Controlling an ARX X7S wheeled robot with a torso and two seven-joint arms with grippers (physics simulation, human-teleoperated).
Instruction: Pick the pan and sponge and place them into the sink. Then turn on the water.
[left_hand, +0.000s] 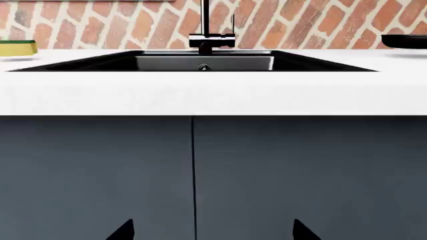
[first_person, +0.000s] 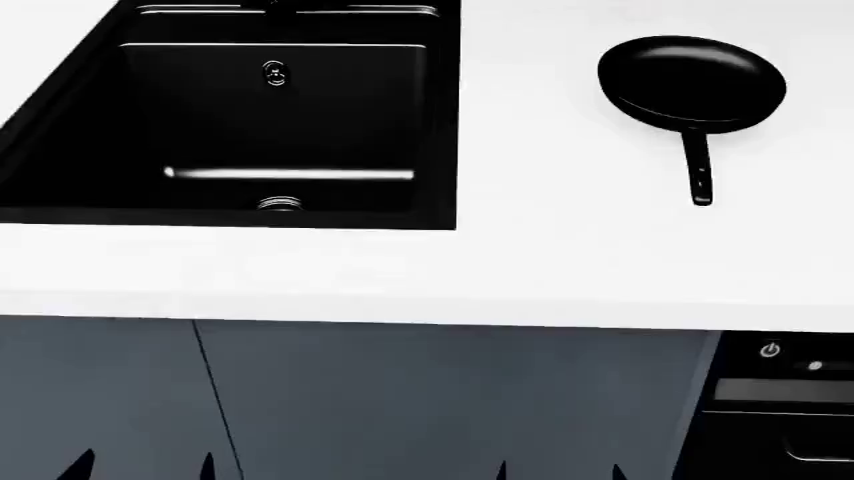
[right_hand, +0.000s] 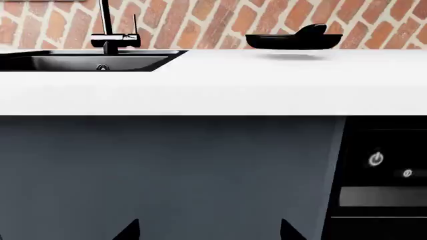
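The black pan (first_person: 691, 82) lies on the white counter to the right of the sink (first_person: 441, 120), handle toward the front edge; it also shows as a low dark shape, the pan (right_hand: 293, 40). The sponge (left_hand: 17, 47), green over yellow, rests on the counter left of the sink (left_hand: 200, 62); the head view does not show it. The black faucet (left_hand: 208, 30) stands behind the basin with no water running. Both grippers hang low in front of the cabinet doors: left gripper (first_person: 140, 468) open, right gripper (first_person: 558, 472) open, nothing between the fingertips.
A white counter (first_person: 561, 250) overhangs grey cabinet doors (left_hand: 193, 175). A dark appliance panel (right_hand: 380, 170) with a power symbol sits at the right under the counter. A brick wall (right_hand: 220, 20) backs the counter.
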